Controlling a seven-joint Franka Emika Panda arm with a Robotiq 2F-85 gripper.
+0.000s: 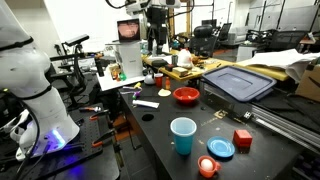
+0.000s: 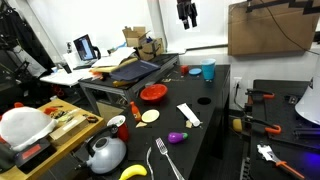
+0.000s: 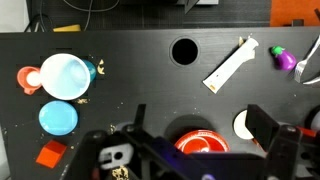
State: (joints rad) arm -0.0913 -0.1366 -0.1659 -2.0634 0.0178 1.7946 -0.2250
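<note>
My gripper (image 2: pixel 186 18) hangs wide open and empty, high above the black table (image 2: pixel 220 120). The wrist view puts the red bowl (image 3: pixel 205 140) right beneath it. An exterior view shows the kettle (image 2: pixel 105 153).

In the wrist view the gripper (image 3: pixel 190 158) hides the lower part of the red bowl (image 3: pixel 205 138).

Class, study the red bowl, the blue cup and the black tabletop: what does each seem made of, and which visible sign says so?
Red bowl: probably plastic, smooth, evenly bright colour. Blue cup: likely plastic, smooth walls, thin rim, pale inside. Black tabletop: hard, matt board with a round hole, perhaps laminate; uncertain.
</note>
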